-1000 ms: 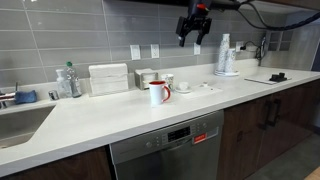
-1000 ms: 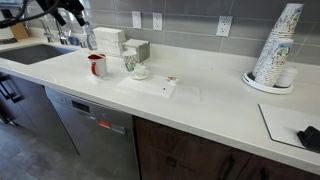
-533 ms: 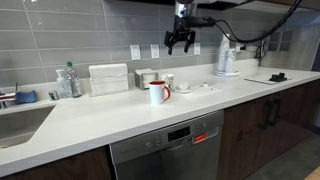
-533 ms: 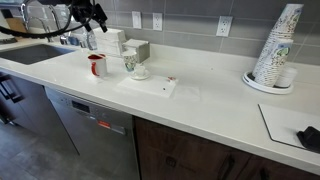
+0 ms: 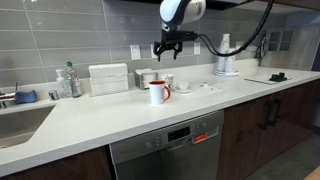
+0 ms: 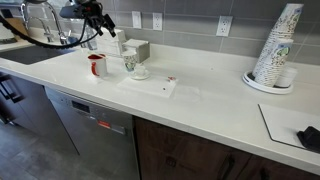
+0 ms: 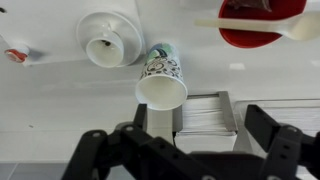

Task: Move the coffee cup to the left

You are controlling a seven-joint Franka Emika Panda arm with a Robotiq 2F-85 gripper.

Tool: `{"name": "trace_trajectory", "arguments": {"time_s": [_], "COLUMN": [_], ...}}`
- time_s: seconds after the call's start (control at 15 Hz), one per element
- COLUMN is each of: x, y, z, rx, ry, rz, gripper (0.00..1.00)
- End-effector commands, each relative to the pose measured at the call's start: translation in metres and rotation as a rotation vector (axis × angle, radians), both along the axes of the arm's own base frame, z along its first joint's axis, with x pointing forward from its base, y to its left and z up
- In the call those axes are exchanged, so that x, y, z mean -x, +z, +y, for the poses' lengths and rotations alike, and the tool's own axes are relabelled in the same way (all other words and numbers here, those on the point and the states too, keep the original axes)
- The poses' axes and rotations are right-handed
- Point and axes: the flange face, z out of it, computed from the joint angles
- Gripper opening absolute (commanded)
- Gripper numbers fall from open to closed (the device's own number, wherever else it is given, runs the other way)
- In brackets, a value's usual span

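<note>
A red-handled mug (image 5: pixel 157 93) is seen on the white bench (image 5: pixel 90 125). The hand (image 5: pixel 165 50) is held spread in the air, above and behind the mug. The cup (image 5: pixel 168 80) is partly seen just behind the mug, and a saucer (image 5: pixel 184 89) is set close beside the mug.

Kitchenette: countertop (image 5: pixel 110 115), sink (image 5: pixel 18 125), built-in dishwasher (image 5: pixel 165 150).

A saucer (image 7: pixel 122 28) and a napkin box (image 7: pixel 205 118) stand just beside the coffee cup (image 7: pixel 160 80); above it is free; the counter (image 6: pixel 200 100) beyond lies open.
</note>
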Motion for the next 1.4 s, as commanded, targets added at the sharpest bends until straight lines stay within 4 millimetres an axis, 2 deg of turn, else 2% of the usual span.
{"name": "trace_trajectory", "arguments": {"time_s": [0.0,0.4,0.73,1.07,1.33], "x": [-0.003,-0.006,-0.042,-0.072,-0.094], "y": [-0.002,-0.001,-0.028,-0.061,-0.084], "z": [0.003,0.003,0.004,0.019,0.023], "rx": [-0.004,-0.007,0.008,-0.001,0.017], "ry": [0.000,-0.004,-0.145,-0.183,-0.211], "rz": [0.002,-0.002,-0.031,-0.057,-0.105], "gripper": [1.00,1.00,1.00,1.00,1.00]}}
